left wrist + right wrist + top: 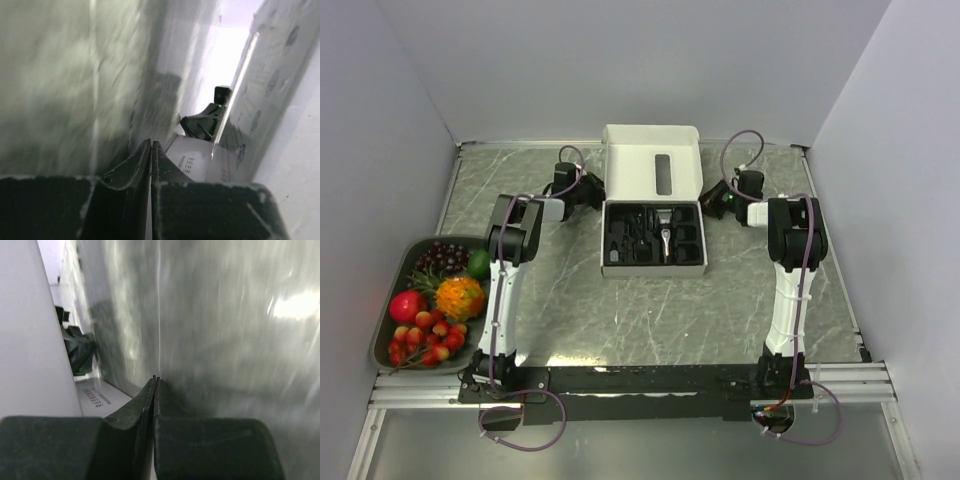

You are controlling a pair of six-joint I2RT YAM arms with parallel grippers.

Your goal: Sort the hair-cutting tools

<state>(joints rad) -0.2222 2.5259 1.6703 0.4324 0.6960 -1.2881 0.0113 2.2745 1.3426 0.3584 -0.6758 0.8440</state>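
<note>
An open white box lies in the middle of the table, its lid standing up behind. Its black insert holds the hair-cutting tools: a black-and-silver clipper and several small black pieces around it, too small to tell apart. My left gripper sits low at the box's left back corner, shut and empty; in the left wrist view the jaws meet beside the white box wall. At the right back corner my right gripper is also shut on nothing, its tips close to the box edge.
A grey tray of colourful fruit stands at the table's left edge, beside the left arm. White walls enclose the marbled table on three sides. A metal rail carrying both arm bases runs along the near edge.
</note>
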